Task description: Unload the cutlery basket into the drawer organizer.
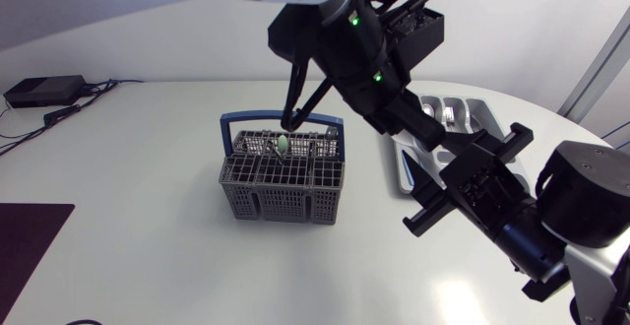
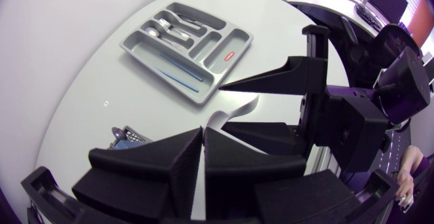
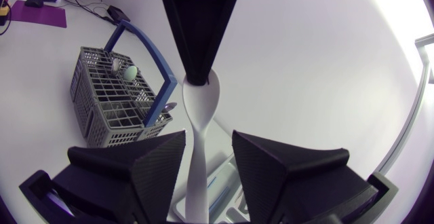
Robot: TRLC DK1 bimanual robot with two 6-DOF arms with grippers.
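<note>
**Mid-air handover of a spoon, on its way from basket to organizer**

The white spoon [image 3: 200, 105] hangs above the counter [image 1: 148, 167], pinched at its bowl end by the left gripper [image 3: 198, 80], whose fingers press together on it. The right gripper [image 3: 207, 142] is spread, one finger on each side of the handle and neither appearing to touch. The cutlery basket [image 3: 115, 95] stands just beside them with pieces left in it, and the drawer organizer [image 2: 130, 46] lies beyond. Next, I judge, the right gripper must clamp the handle squarely before the left lets go.
</note>
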